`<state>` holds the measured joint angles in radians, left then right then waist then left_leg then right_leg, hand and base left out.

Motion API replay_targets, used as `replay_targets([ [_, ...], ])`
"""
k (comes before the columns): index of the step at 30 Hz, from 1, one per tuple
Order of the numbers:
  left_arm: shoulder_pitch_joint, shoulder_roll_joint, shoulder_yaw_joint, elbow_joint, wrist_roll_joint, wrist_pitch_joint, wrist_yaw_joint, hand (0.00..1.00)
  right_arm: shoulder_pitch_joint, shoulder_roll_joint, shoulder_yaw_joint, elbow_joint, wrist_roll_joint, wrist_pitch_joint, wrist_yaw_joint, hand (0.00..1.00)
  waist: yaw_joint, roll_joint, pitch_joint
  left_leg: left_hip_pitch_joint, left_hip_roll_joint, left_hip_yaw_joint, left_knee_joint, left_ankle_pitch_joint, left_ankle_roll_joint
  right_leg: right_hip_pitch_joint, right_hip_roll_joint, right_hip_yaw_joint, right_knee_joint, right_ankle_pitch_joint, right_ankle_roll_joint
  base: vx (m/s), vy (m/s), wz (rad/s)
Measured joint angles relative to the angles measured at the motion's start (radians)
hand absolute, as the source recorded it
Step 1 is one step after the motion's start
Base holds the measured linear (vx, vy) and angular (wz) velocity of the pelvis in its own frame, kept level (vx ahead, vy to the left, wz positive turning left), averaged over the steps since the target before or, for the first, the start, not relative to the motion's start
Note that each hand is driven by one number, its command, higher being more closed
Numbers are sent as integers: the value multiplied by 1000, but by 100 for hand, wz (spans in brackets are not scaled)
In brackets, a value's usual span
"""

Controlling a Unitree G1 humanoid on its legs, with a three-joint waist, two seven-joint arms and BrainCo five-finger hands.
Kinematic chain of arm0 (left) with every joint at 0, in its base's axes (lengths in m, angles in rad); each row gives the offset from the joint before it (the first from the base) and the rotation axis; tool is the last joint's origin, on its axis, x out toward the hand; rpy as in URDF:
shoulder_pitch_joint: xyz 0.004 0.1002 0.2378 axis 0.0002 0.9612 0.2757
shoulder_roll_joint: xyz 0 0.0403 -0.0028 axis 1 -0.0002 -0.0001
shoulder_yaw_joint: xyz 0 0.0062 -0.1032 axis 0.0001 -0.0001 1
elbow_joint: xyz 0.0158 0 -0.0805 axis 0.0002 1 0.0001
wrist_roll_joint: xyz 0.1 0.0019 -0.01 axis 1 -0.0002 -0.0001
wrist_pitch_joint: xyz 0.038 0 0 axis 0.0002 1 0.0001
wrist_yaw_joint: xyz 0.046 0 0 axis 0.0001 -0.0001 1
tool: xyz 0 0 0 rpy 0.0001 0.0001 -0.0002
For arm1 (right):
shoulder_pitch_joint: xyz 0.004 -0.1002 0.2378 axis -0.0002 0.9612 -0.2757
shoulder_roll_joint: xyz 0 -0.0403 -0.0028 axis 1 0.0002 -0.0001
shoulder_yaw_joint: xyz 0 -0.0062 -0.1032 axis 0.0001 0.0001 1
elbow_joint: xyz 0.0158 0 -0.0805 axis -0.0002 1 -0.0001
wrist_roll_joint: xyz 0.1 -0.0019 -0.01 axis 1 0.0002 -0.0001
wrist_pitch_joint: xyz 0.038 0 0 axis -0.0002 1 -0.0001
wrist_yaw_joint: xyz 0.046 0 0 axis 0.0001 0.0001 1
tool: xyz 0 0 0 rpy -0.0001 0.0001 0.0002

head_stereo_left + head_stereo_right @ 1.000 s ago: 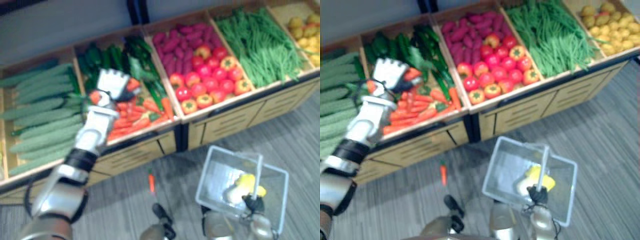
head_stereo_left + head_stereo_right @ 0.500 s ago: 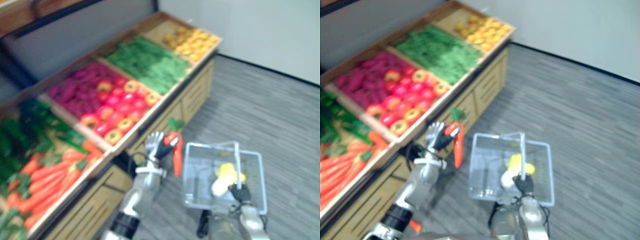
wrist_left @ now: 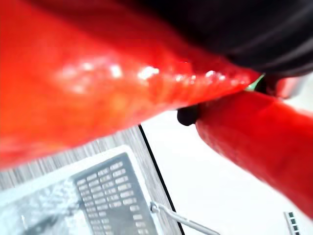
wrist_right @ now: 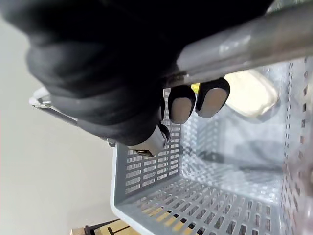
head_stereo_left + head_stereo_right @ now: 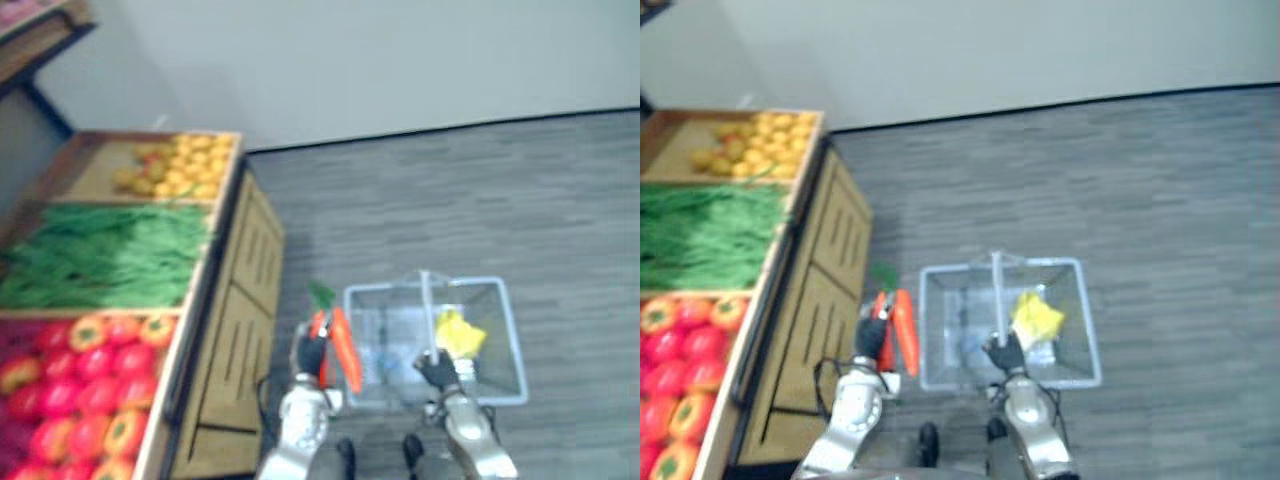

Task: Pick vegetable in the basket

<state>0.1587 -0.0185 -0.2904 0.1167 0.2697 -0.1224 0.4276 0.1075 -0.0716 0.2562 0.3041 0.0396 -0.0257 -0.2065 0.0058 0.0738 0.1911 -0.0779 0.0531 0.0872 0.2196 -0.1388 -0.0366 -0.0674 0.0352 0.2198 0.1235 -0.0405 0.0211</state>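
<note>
My left hand (image 5: 310, 356) is shut on an orange carrot (image 5: 344, 347) with a green top, held just outside the left wall of the basket. In the left wrist view the carrot (image 3: 98, 83) lies very close, with a second orange piece (image 3: 264, 142) beside it and the basket's corner (image 3: 105, 196) below. The pale grey mesh basket (image 5: 498, 300) hangs from my right hand (image 5: 437, 369), whose fingers (image 4: 188, 104) are curled round the metal handle (image 4: 244, 39). A yellow item (image 5: 1037, 314) lies inside the basket.
A wooden produce stand (image 5: 240, 300) runs along the left, close to my left hand. Its bins hold yellow fruit (image 5: 175, 165), green beans (image 5: 100, 255) and red and orange tomatoes (image 5: 70, 370). Grey floor (image 5: 480, 190) stretches to a pale wall beyond the basket.
The camera has swung right along the stand. My left hand has carried the carrot from the carrot bin to the basket's left wall. The right hand still holds the handle.
</note>
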Motion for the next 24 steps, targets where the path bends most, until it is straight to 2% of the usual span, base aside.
replay_targets([
  [2,0,0,-7,-25,-39,0,-2,100,-2,2,20,2,0,0,9,100,8,-20,-3,39,-13,48,-39,-1,7,0,-15,28,8,-13,18,204,186,-70],
  [4,-1,1,-32,-66,-72,-2,-12,100,-3,3,51,24,-3,0,29,100,14,-40,-1,101,-32,98,-93,-5,17,-27,-25,25,103,-63,41,142,99,-61],
  [5,-8,3,-55,-74,-72,-3,-18,100,-2,3,65,35,-3,1,43,100,18,-44,1,135,-38,118,-116,-7,20,-64,-27,-12,200,-83,63,132,62,-45],
  [7,-15,8,-90,-74,-72,-4,-22,100,4,12,69,48,-3,4,55,100,7,-50,3,164,-45,122,-119,-6,21,-114,-38,-76,335,-91,76,135,49,-16],
  [9,-15,22,-119,-74,-72,-5,-22,100,15,13,79,53,-3,5,61,100,-7,-67,-4,174,-57,120,-118,-5,21,-140,-67,-147,390,-107,50,84,22,7],
  [10,-15,23,-127,-73,-72,-5,-22,100,19,12,85,53,-3,5,63,100,-6,-81,-10,170,-68,119,-120,-5,21,-139,-82,-170,380,-125,23,69,11,-8],
  [13,-18,21,-124,-55,-112,-4,-21,100,17,11,95,47,-1,5,63,100,-2,-83,-16,141,-65,117,-126,-3,20,-73,-85,-201,201,-131,18,70,6,-8],
  [16,-15,19,-116,2,-152,-4,-22,100,39,12,105,48,0,5,62,100,-1,-79,-21,134,-46,89,-127,8,31,-4,-66,-226,53,-66,12,20,-16,9],
  [20,-18,15,-96,84,-214,0,-18,100,49,12,104,48,1,5,62,100,1,-78,-23,132,-36,84,-157,9,33,29,-51,-236,-53,-1,12,0,11,1],
  [24,-18,15,-94,145,-226,2,-9,100,73,15,103,46,18,5,64,100,2,-77,-24,132,-39,66,-166,12,37,73,-52,-247,-143,47,14,-28,29,10],
])
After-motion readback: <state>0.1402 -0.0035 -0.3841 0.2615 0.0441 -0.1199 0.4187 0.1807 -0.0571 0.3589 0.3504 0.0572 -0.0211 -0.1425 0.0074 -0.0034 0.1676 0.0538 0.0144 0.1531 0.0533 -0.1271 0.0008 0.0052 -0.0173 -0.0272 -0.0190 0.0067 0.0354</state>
